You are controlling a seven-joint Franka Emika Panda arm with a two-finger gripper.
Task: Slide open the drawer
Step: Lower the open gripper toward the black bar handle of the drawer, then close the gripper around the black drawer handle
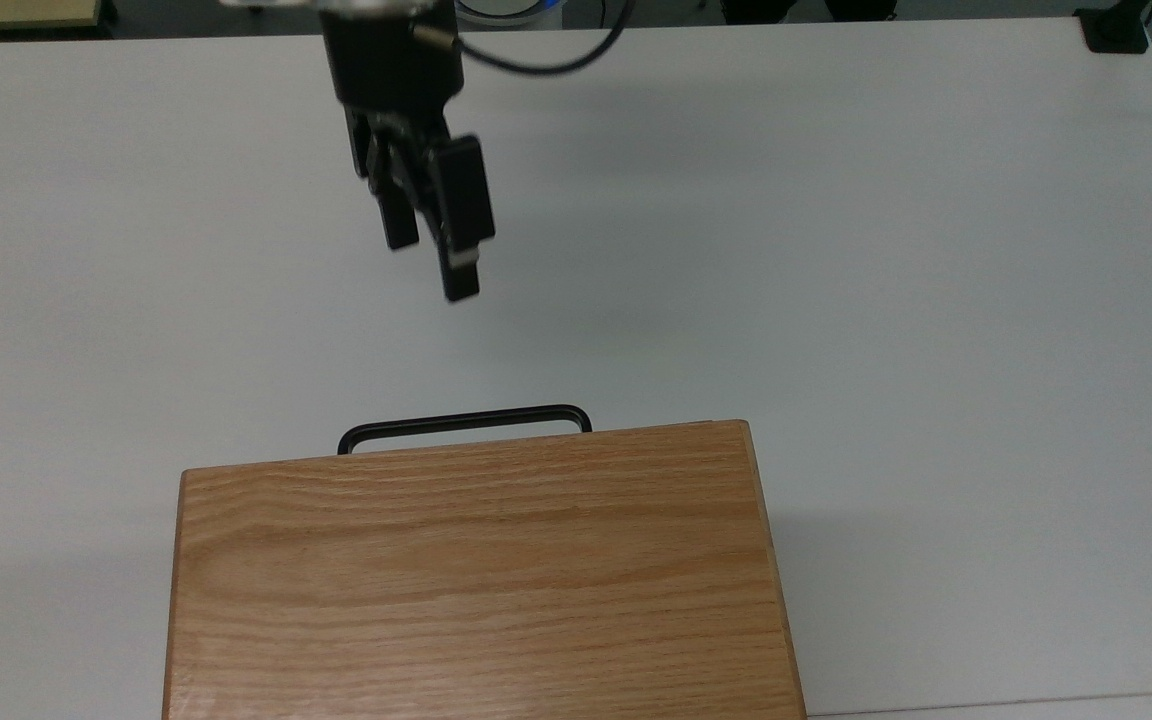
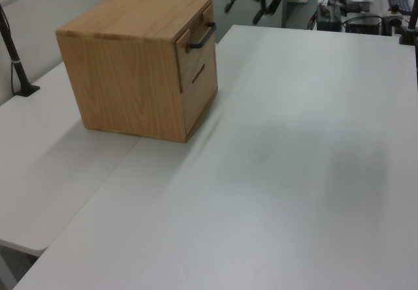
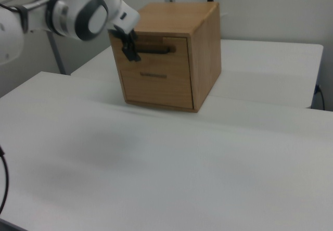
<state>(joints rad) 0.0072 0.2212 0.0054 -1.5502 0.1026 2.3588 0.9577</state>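
- Cabinet [image 1: 476,570] of light oak stood at the near edge of the top view, on a white table [image 1: 836,250], and we saw its flat wood-grain top from above.
- We found the drawer [image 3: 156,49] in the upper part of the cabinet front in the right view, its panel flush with the front, so it sat closed.
- The drawer's thin black bar handle [image 1: 464,420] stuck out past the cabinet's far edge in the top view; in the left view the handle [image 2: 203,35] faced the left view's right.
- We saw the gripper [image 1: 431,255] hanging in the air above the table, on the far side of the handle and apart from it, somewhat toward the top view's left end of the bar.
- Its two black fingers [image 1: 460,270] stood apart with a clear gap between them, and we saw nothing held in that gap.
- In the left view the gripper [image 2: 251,2] hung above the table's far edge, to the left view's right of the cabinet.
- In the right view the white arm [image 3: 78,15] reached in from the right view's left, and the gripper [image 3: 128,48] overlapped the left end of the handle; we could not tell from there whether they touched.
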